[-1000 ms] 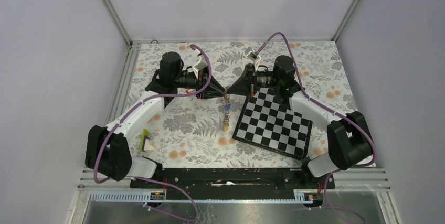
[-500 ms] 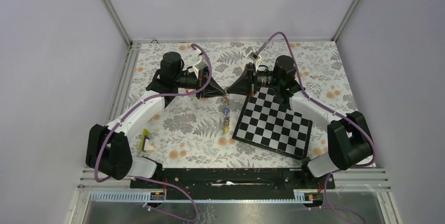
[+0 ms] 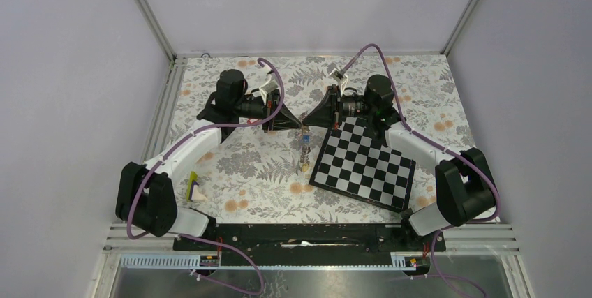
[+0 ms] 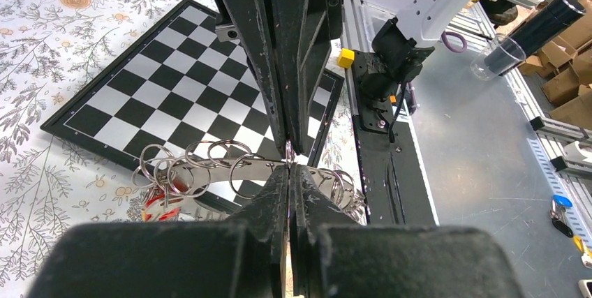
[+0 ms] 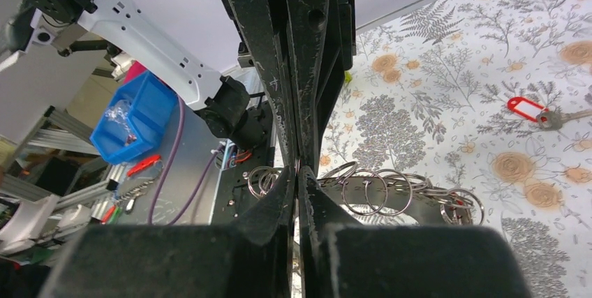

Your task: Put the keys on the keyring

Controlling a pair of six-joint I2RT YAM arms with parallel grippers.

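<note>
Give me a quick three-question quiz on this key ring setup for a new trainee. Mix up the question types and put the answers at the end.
1. True or false: the left gripper and the right gripper are both shut on the keyring, meeting tip to tip.
2. Multiple choice: the chessboard lies A) left of where the grippers meet, B) right of where the grippers meet, C) propped against the back wall.
3. Fill in the blank: in the right wrist view, the loose key lying on the cloth has a ___ tag.

Key: 1 true; 2 B; 3 red.
</note>
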